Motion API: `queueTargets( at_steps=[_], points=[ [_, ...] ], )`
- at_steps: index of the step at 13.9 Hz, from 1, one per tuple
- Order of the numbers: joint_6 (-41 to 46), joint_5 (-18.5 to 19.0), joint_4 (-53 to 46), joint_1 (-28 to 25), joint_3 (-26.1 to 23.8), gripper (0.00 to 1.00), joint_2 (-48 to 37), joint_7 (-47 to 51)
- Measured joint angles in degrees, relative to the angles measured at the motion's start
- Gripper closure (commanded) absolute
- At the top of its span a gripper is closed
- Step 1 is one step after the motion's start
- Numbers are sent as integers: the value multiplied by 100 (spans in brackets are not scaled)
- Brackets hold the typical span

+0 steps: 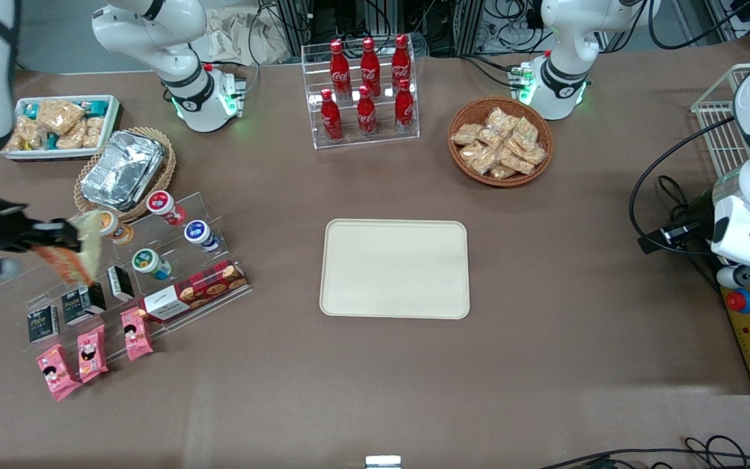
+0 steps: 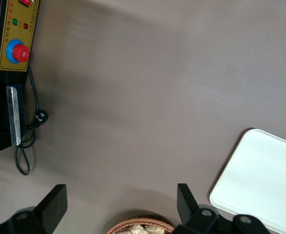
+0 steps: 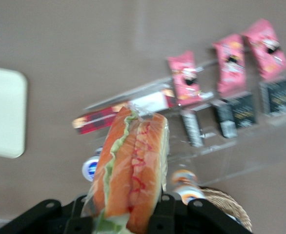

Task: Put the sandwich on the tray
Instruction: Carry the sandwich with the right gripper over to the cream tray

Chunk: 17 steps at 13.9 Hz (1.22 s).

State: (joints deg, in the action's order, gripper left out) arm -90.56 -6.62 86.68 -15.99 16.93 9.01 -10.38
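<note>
My right gripper [image 1: 66, 244] is shut on the sandwich [image 1: 79, 251], a clear-wrapped wedge with orange and green filling, and holds it in the air above the clear snack stand at the working arm's end of the table. In the right wrist view the sandwich [image 3: 131, 168] sits between the black fingers [image 3: 165, 209], its filling edge facing the camera. The cream-beige tray [image 1: 394, 268] lies flat at the table's middle, with nothing on it; it also shows in the right wrist view [image 3: 4, 112] and the left wrist view [image 2: 262, 180].
Under the gripper a clear stand [image 1: 153, 260] holds yogurt cups, dark boxes, a red biscuit box [image 1: 193, 292] and pink packets [image 1: 92, 352]. A foil container in a wicker tray [image 1: 124, 170], a white snack bin [image 1: 59, 124], a cola rack [image 1: 365, 91] and a round wicker basket [image 1: 500, 140] stand farther back.
</note>
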Motion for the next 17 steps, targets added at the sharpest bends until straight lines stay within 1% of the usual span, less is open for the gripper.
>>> queueTargets(
  at_steps=[2,4,6,8,10,15,17],
  points=[
    [-6,-9,-22,-638,-15,63,11,-9],
    [-202,-11,-24,-1242,-24,62,47,-167],
    [-492,-12,-23,-1726,-24,62,167,-544],
    [-921,-56,-22,-2104,-29,62,377,-706],
    [-1383,-173,-20,-2351,-119,62,618,-838],
    [-2641,-193,-18,-2539,-936,62,1328,-1309],
    [-2991,-168,-21,-2673,-1122,61,1632,-1582]
  ],
)
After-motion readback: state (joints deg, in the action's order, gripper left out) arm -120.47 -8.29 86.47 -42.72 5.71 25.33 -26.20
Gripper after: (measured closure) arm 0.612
